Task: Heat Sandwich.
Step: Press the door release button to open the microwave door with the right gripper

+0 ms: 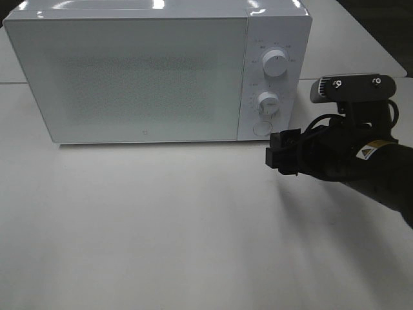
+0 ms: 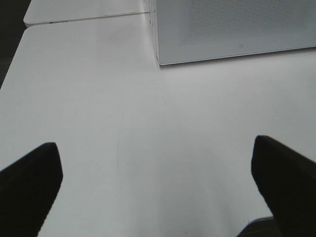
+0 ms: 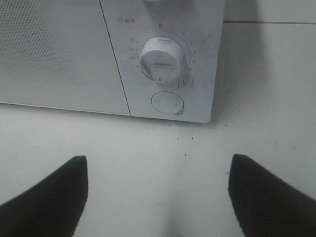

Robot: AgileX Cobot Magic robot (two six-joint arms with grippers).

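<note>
White table (image 1: pixel 161 226) spreading before you, white microwave (image 1: pixel 135 71) sitting far left, door shut, your right gripper (image 1: pixel 276 159) hovering near its round button (image 3: pixel 168 102) — fingers apart, empty, your left gripper (image 2: pixel 158 192) hanging over the table, fingers wide apart — where the sandwich is, you cannot tell.

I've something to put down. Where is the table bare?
The wide stretch of table in front of the microwave door is bare, left to middle. It is crowded at the right, where the right gripper hangs before the control panel.

White tables (image 1: pixel 161 245), dark floor (image 1: pixel 387 19)
</note>
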